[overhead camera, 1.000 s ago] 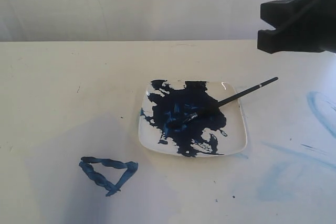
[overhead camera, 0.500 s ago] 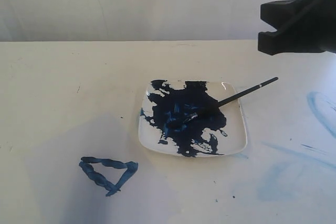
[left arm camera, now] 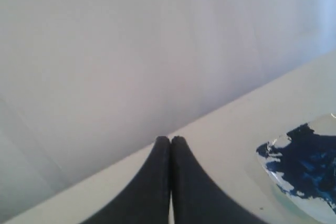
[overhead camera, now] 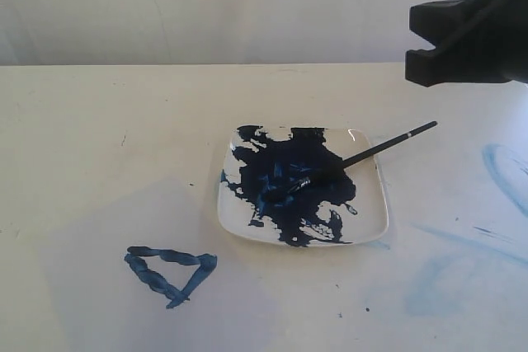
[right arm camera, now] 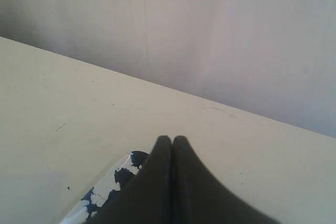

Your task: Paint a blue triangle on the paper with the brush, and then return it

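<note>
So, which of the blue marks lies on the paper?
The triangle, a dark outline on the paper; the blotch covers much of the plate, the pale smears lie on the table at right.

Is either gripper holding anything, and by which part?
Nothing: left gripper and right gripper are shut, empty; the black-handled paintbrush lies on the white square plate.

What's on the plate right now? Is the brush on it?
Yes. The brush lies on the plate, its bristle end in the dark-blue paint blotch and its handle jutting past the far right corner. The paint covers much of the plate's surface, so nothing beneath it can be seen.
</note>
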Controlling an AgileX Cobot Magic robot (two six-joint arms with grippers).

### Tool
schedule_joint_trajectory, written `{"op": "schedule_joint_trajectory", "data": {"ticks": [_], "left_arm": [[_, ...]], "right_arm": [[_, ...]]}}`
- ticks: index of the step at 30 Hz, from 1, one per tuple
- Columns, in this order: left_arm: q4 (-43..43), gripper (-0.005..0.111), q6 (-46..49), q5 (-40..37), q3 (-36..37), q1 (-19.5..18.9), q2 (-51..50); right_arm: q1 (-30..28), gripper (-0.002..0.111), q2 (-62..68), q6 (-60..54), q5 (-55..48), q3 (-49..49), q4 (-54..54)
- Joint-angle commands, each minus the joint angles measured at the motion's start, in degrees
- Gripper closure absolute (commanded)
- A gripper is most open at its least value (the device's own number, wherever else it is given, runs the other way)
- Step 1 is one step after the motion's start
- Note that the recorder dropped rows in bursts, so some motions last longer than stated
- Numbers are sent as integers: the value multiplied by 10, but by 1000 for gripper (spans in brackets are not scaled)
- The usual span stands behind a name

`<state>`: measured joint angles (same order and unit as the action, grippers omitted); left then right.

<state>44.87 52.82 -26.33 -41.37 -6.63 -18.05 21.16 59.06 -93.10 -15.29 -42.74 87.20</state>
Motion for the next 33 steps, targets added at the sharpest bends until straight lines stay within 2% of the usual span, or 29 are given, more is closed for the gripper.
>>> {"op": "schedule_joint_trajectory", "data": {"ticks": [1, 3, 5, 6, 9, 10, 13, 16, 19, 24, 26, 27, 29, 31, 33], "left_arm": [[8, 107, -4, -2, 1, 0, 78], [8, 107, -4, -2, 2, 0, 129], [9, 107, 2, 33, 21, 0, 172], [17, 107, 2, 79, 53, 0, 181], [55, 107, -3, 153, 153, 0, 181], [83, 107, -4, 184, 213, 0, 181], [151, 107, -6, 219, 326, 0, 181], [190, 107, -6, 244, 348, 0, 181], [224, 107, -6, 293, 315, 0, 181], [210, 107, -6, 316, 296, 0, 181], [130, 107, -25, 296, 297, 0, 181], [49, 107, -64, 277, 297, 0, 181], [-139, 107, -205, 241, 301, 0, 181], [-348, 107, -388, 219, 308, 0, 181], [-459, 107, -509, 222, 325, 0, 181]], "right_arm": [[-1, 108, -3, -7, 1, 1, -1], [-1, 108, -3, -7, 1, 1, -1], [-1, 108, -3, -7, 1, 1, -1], [-1, 108, -3, -7, 1, 1, -1], [-1, 108, -3, -7, 4, 1, -1], [-1, 108, -3, -7, 4, 1, -1], [-1, 108, -3, -7, 4, 1, -1], [-1, 108, -3, -7, 3, 1, -1], [-1, 108, -3, -7, 3, 1, -1], [-1, 108, -3, -7, 6, 1, -1], [-1, 108, -3, -7, 6, 1, -1], [-1, 108, -3, -7, 6, 1, -1], [-1, 108, -3, -7, 6, 1, -1], [-1, 108, -3, -7, 6, 1, -1], [-1, 108, -3, -7, 6, 1, -1]]}}
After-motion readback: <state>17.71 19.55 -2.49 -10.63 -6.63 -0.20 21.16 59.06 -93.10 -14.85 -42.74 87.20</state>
